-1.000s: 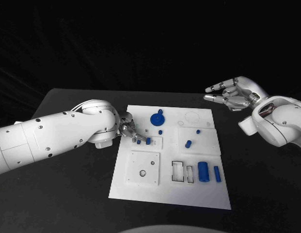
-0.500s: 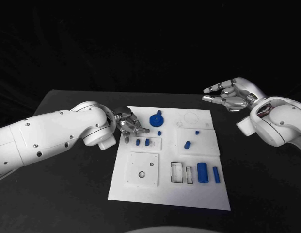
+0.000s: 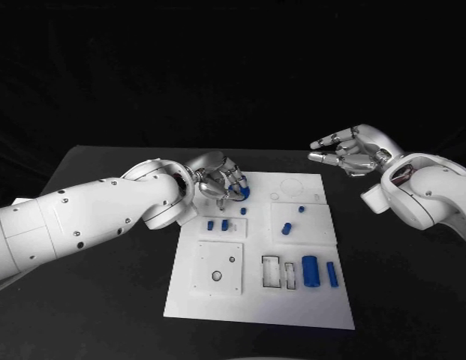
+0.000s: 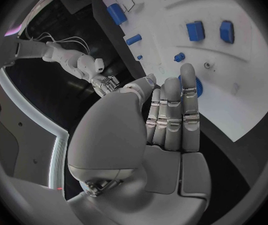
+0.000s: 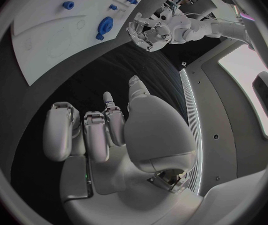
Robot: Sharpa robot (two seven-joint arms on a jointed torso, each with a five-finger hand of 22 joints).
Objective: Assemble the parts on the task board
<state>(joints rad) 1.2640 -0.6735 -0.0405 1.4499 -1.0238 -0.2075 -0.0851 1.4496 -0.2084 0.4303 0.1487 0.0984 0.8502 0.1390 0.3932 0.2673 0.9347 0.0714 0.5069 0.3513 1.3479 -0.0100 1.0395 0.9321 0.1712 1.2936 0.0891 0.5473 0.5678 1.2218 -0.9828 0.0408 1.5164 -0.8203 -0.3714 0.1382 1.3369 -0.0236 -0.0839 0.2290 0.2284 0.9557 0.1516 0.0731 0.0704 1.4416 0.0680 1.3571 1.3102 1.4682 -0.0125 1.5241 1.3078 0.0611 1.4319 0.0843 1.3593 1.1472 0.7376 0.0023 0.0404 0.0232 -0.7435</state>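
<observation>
The left hand (image 3: 217, 176) hovers over the far left corner of the white task board (image 3: 257, 300), fingers loosely spread and empty, just beside the round blue disc (image 3: 240, 184). Small blue pegs (image 3: 217, 224) stand nearer, and two blue cylinders (image 3: 320, 271) lie near the right edge. The right hand (image 3: 350, 150) hangs beyond the board's far right corner, fingers apart, empty.

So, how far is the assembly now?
Early stage, it seems. Several blue parts lie loose on the task board, and the rectangular slots look empty. The left hand hovers at the round blue part, not clearly gripping. The right hand waits, empty.
</observation>
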